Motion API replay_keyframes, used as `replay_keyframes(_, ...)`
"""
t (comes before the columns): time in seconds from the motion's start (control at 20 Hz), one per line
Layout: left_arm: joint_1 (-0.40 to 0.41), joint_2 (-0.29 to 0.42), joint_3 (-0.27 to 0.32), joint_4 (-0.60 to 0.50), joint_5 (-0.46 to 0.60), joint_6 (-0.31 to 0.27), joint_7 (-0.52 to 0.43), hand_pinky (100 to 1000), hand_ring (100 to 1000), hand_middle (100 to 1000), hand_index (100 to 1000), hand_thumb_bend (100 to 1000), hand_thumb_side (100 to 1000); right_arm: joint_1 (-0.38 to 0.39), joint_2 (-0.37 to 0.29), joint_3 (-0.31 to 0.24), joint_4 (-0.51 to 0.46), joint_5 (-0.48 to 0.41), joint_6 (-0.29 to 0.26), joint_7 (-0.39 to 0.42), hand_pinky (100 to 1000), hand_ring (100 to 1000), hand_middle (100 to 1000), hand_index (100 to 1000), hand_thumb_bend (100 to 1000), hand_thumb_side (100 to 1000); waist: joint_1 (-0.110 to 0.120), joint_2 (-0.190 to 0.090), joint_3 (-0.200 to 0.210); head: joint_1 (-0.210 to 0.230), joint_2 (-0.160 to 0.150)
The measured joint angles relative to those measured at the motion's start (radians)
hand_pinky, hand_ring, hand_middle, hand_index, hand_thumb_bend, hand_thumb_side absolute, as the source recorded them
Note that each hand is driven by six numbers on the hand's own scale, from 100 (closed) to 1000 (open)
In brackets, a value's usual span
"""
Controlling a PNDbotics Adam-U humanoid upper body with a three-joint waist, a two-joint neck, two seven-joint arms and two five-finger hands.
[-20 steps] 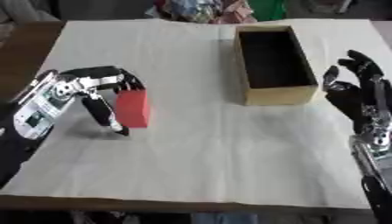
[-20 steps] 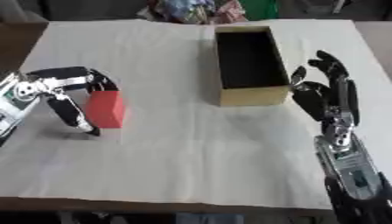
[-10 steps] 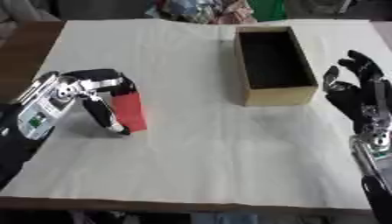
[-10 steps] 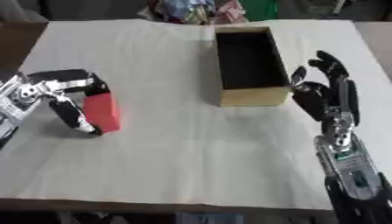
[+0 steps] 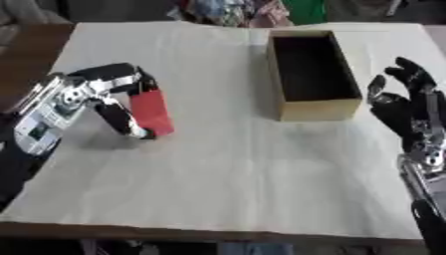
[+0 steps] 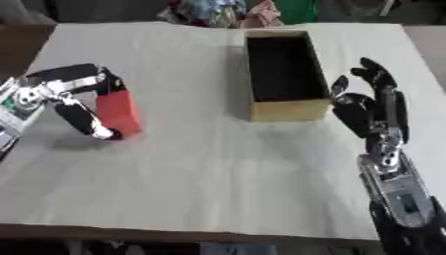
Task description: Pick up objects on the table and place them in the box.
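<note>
White table, left robot hand round red block.

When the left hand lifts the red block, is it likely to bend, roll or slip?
The red block has flat faces and straight edges, so it probably stays stiff and will not roll. It looks narrow and leans slightly, so it may tip if released. The left hand curls around both sides, so slipping seems unlikely.

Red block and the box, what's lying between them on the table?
Nothing: between the red block and the box only bare white table covering shows, clearest in the left eye view.
</note>
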Motion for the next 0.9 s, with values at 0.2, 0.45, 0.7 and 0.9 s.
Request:
replay_keyframes(0.2, -0.062, 0.007, 0.006, -0.031, 0.005, 0.008, -0.001, 688, 522, 300, 518, 384, 184, 0.000, 0.000, 0.002, 0.000, 0.000, 0.001, 0.003, 677, 953, 736, 875, 100, 100, 0.000, -0.005, -0.005, 0.000, 0.000)
replay_keyframes(0.45, -0.143, -0.026, 0.008, -0.013, -0.012, 0.008, 0.016, 687, 526, 311, 529, 378, 179, -0.001, 0.000, 0.010, 0.000, 0.000, 0.003, 0.012, 677, 953, 736, 875, 100, 100, 0.000, -0.006, -0.025, 0.003, 0.000)
replay_keyframes(0.7, -0.225, -0.128, 0.001, 0.086, -0.089, -0.024, 0.066, 700, 540, 330, 552, 392, 168, -0.015, 0.002, 0.022, 0.000, 0.000, 0.006, 0.025, 677, 954, 736, 875, 100, 100, 0.003, -0.005, -0.059, 0.014, -0.003)
replay_keyframes(0.9, -0.270, -0.236, 0.004, 0.203, -0.137, -0.081, 0.131, 701, 536, 324, 550, 370, 152, -0.029, 0.011, 0.035, 0.000, 0.000, 0.005, 0.039, 678, 953, 737, 875, 100, 100, 0.009, -0.001, -0.096, 0.034, -0.020)
